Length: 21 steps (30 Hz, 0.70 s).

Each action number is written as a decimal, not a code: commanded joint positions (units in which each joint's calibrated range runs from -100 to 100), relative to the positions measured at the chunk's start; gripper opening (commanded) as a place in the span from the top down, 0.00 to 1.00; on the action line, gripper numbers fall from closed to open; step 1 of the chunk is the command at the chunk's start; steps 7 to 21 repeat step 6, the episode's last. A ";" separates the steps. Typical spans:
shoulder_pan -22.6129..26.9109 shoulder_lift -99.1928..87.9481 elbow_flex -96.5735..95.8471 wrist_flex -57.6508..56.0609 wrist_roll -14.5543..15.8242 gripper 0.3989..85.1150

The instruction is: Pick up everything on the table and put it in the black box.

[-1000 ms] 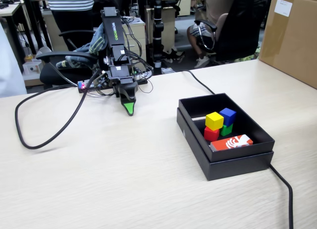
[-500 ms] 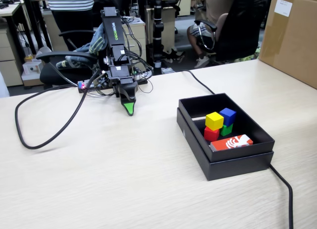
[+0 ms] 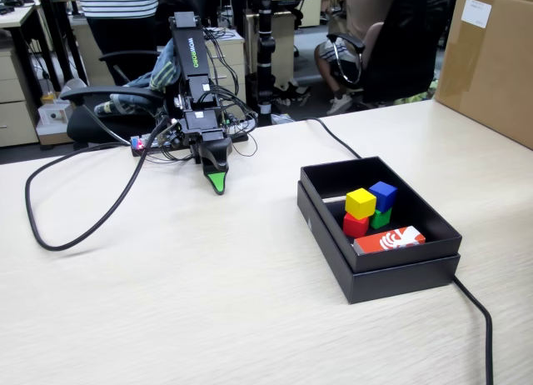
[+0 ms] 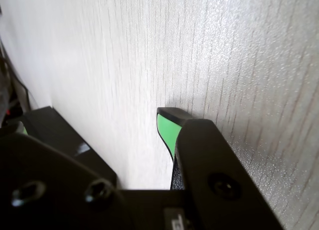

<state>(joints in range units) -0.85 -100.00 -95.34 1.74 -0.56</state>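
All of the cubes lie inside the black box (image 3: 400,278) at the right of the fixed view. The yellow cube (image 3: 361,202) sits on the red cube (image 3: 355,227), and the blue cube (image 3: 383,193) sits on the green cube (image 3: 382,219). My gripper (image 3: 216,183) hangs at the back of the table (image 3: 208,302), well left of the box, tip pointing down close to the wood. In the wrist view the gripper (image 4: 97,115) shows bare table between its jaws and holds nothing. One green pad (image 4: 166,133) faces inward.
A red-and-white card (image 3: 390,239) lies in the box in front of the cubes. A black cable (image 3: 83,227) loops across the table on the left, and another (image 3: 475,310) runs past the box on the right. A brown carton (image 3: 491,60) stands at the far right.
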 commanded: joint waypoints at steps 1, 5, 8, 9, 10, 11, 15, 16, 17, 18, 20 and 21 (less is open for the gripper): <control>0.00 0.00 -1.48 -2.13 -0.24 0.41; 0.00 0.00 -1.48 -2.13 -0.24 0.41; 0.00 0.00 -1.48 -2.13 -0.24 0.41; 0.00 0.00 -1.48 -2.13 -0.24 0.41; 0.00 0.00 -1.48 -2.13 -0.24 0.41; 0.00 0.00 -1.48 -2.13 -0.24 0.41; 0.00 0.00 -1.48 -2.13 -0.24 0.41; 0.00 0.00 -1.48 -2.13 -0.24 0.41; 0.00 0.00 -1.48 -2.13 -0.24 0.41; 0.00 0.00 -1.48 -2.13 -0.24 0.41; 0.00 0.00 -1.48 -2.13 -0.24 0.41; 0.00 0.00 -1.48 -2.13 -0.24 0.41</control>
